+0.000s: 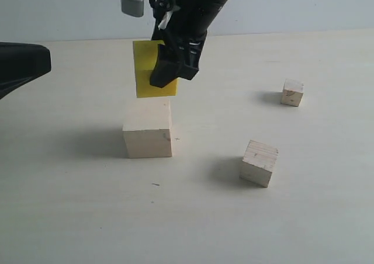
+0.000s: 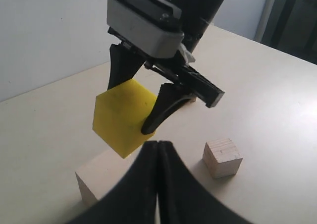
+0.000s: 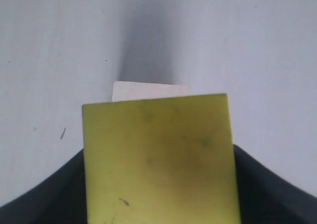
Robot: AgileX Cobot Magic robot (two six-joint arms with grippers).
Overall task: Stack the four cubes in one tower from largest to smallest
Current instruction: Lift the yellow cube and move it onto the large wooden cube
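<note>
Right gripper [image 2: 132, 106]: clamped on yellow cube [image 1: 146, 71], held just above large pale cube [image 1: 148, 135], not yet seated. Handling: lower straight, square its edges to the base, centre it. Spread the jaws only once it rests flat, then lift clear vertically.

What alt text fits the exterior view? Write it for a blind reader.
The right claw holds a yellow cube just above a large pale wooden cube on a light table. A medium wooden cube and a small wooden cube sit separately to the right.
</note>
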